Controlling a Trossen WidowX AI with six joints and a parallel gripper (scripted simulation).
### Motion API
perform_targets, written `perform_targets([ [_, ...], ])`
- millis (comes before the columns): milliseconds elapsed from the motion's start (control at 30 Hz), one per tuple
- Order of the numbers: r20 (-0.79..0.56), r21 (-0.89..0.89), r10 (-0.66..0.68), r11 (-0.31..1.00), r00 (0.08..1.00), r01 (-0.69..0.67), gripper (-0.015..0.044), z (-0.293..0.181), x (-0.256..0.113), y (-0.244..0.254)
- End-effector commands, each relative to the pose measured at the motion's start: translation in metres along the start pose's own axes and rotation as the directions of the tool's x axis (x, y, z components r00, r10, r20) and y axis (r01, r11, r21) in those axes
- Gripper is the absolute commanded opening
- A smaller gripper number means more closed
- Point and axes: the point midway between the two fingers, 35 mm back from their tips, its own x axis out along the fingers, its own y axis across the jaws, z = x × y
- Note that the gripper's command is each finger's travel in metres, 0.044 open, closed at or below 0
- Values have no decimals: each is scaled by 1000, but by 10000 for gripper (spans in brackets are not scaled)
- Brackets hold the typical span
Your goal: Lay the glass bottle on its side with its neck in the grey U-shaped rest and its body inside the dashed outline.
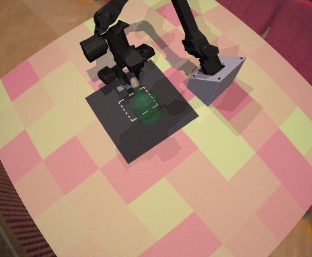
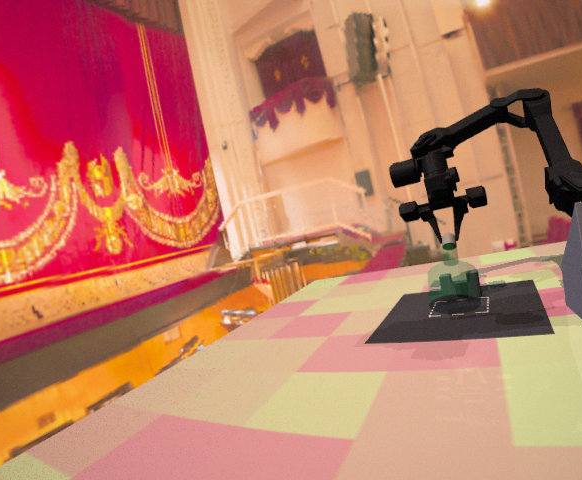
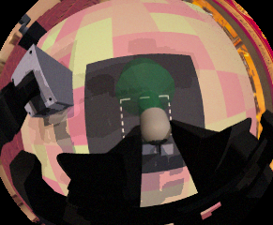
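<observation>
Exterior view, nearest first: the dark square mat [image 1: 128,150] [image 2: 405,328] [image 3: 98,117] bears the dashed outline [image 1: 125,111] [image 2: 457,314] [image 3: 122,117], and the green glass bottle [image 1: 146,107] [image 2: 451,271] [image 3: 143,80] is held tilted over part of it, its body partly outside the lines in the top view. Whether its base touches the mat, I cannot tell. The grey U-shaped rest [image 1: 120,89] [image 2: 472,283] [image 3: 166,149] sits by the outline, its prongs well below the pale-topped neck. Above, the parallel-jaw gripper [image 1: 134,78] [image 2: 448,239] [image 3: 155,127] is partly closed, fingers pinching the bottle at its neck. Behind is the black WidowX arm [image 2: 547,126]. So the grasp is made; lowering the bottle onto its side, bringing neck into rest and body inside the outline, and letting go all remain. I judge the task early, with the delicate part ahead.
</observation>
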Motion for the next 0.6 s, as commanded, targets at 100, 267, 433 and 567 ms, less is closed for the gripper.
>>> perform_targets([
  [100,-4,1,0,1000,1000,0,121,-13,1,1],
  [267,9,-4,-2,1000,1000,2,121,-18,2,1],
  [433,21,-8,-4,1000,1000,4,121,-24,3,1],
  [567,29,-12,-6,1000,1000,6,121,-30,3,2],
])
